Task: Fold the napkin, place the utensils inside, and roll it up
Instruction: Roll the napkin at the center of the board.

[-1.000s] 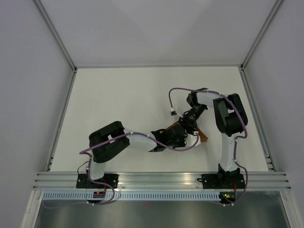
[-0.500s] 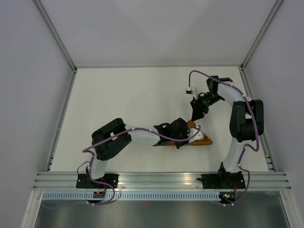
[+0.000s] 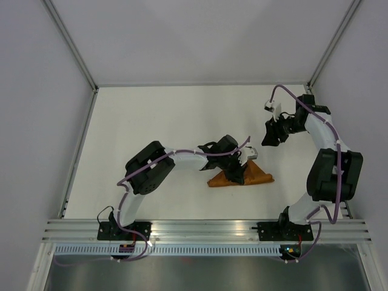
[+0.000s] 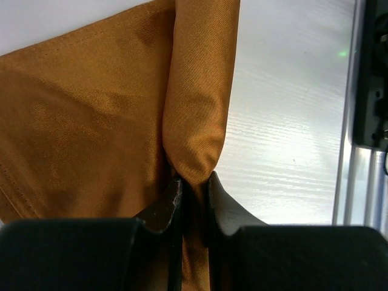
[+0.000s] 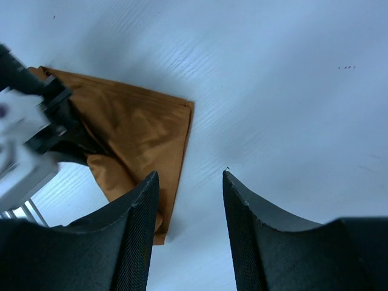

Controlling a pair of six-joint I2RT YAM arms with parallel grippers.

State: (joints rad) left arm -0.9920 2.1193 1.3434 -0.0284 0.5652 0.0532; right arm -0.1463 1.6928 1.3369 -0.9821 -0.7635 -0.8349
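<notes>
While the napkin point(image 3: 259, 177) lay folded on the table point(image 3: 157, 121), right of centre, the left gripper point(image 4: 193, 188) was clamped on a raised pleat. By judgement, that pleat needed drawing low and taut. The right gripper point(image 5: 189, 182) hovered empty, jaws apart, well clear.

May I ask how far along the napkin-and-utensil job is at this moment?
Done: the napkin lies folded into a roughly triangular shape on the table. In hand: the left gripper is shut on a raised ridge of the cloth, while the right gripper is open, empty and apart from it. Left: no utensil shows in any view, and rolling up has begun but is not yet done.
</notes>
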